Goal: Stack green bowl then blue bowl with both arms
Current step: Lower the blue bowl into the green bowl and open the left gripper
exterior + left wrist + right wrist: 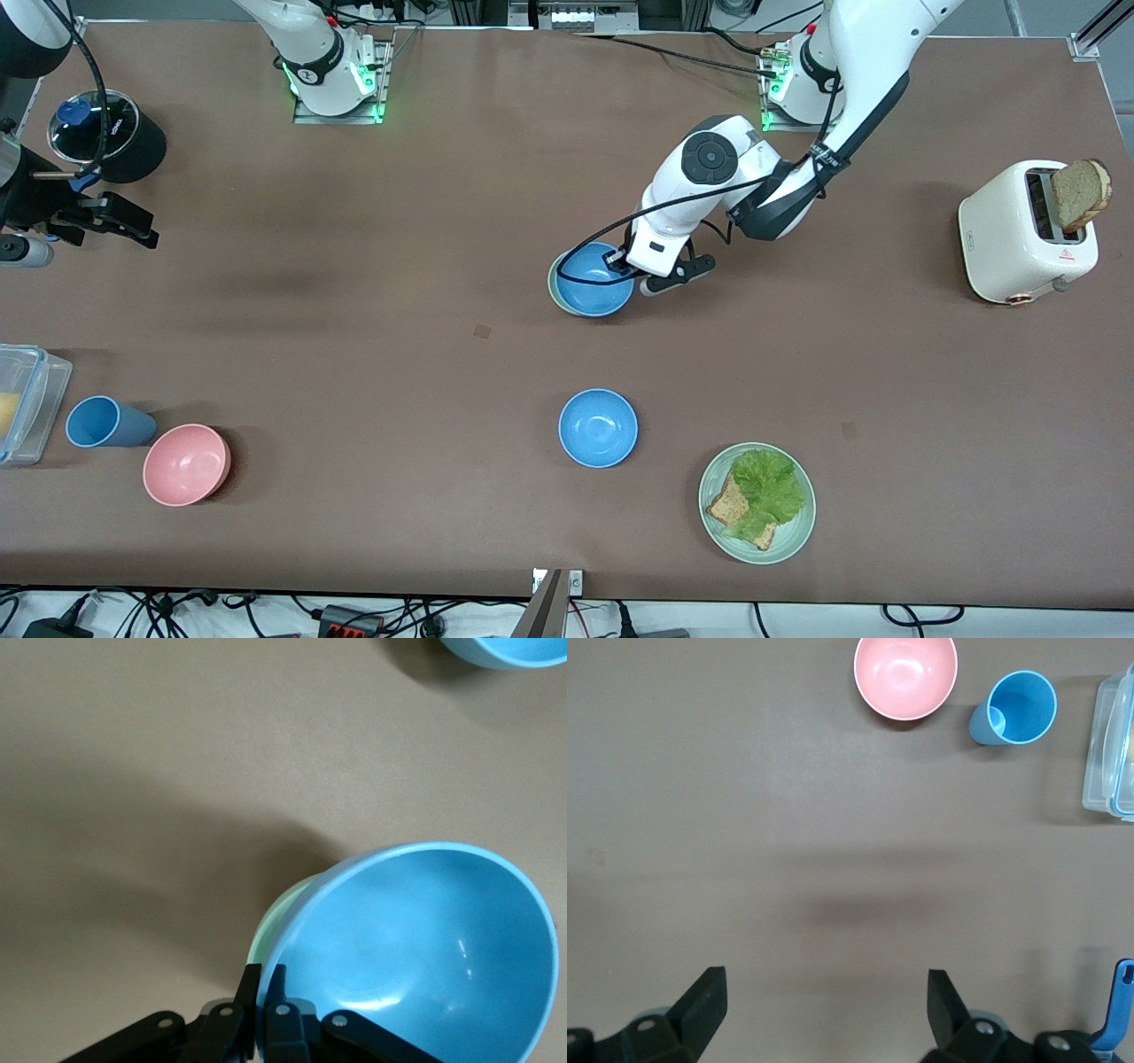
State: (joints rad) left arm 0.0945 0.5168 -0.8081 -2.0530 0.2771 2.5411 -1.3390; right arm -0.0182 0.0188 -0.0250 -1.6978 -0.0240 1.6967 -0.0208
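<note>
My left gripper is clamped on the rim of the blue bowl, which sits tilted in the green bowl near the table's middle (a sliver of green shows). My right gripper waits, fingers apart, above the table near the pot.

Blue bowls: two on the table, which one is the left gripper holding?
The blue bowl farther from the front camera, sitting in the green bowl; the left gripper is shut on its rim. The other blue bowl sits alone, beside the lettuce plate.
</note>
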